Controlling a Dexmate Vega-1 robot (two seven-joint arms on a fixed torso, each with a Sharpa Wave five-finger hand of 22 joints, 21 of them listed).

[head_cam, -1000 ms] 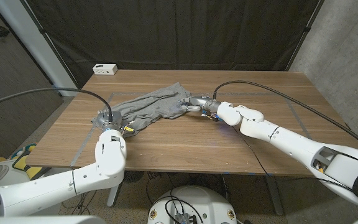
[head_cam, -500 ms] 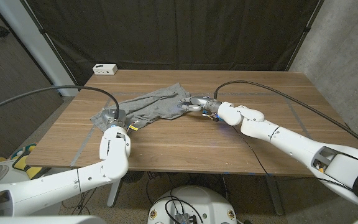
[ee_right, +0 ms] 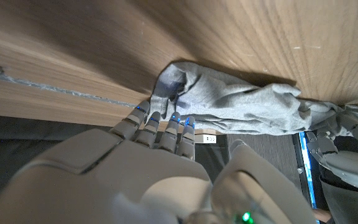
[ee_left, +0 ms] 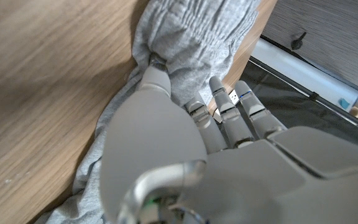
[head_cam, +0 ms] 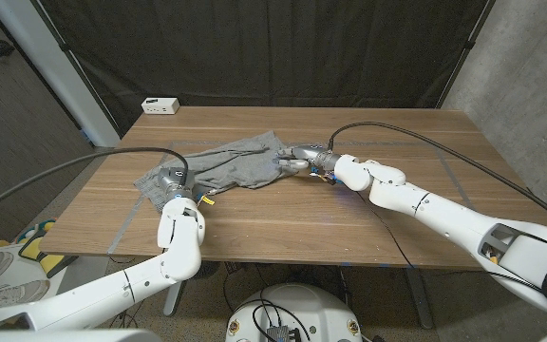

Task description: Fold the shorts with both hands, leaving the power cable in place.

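I have both hands on the grey shorts (head_cam: 224,163), which lie bunched on the wooden bench (head_cam: 302,209) toward its left half. My left hand (head_cam: 171,179) pinches the elastic waistband end; my right hand (head_cam: 297,159) is open, its fingertips resting against the opposite end. I judge this the gathering step before the fold: next I need to lift both ends together and carry one over the other. The left wrist view shows the thumb (ee_left: 157,81) pressed into the gathered waistband, which the head view cannot resolve. The right wrist view shows fingertips (ee_right: 148,115) touching a fabric corner.
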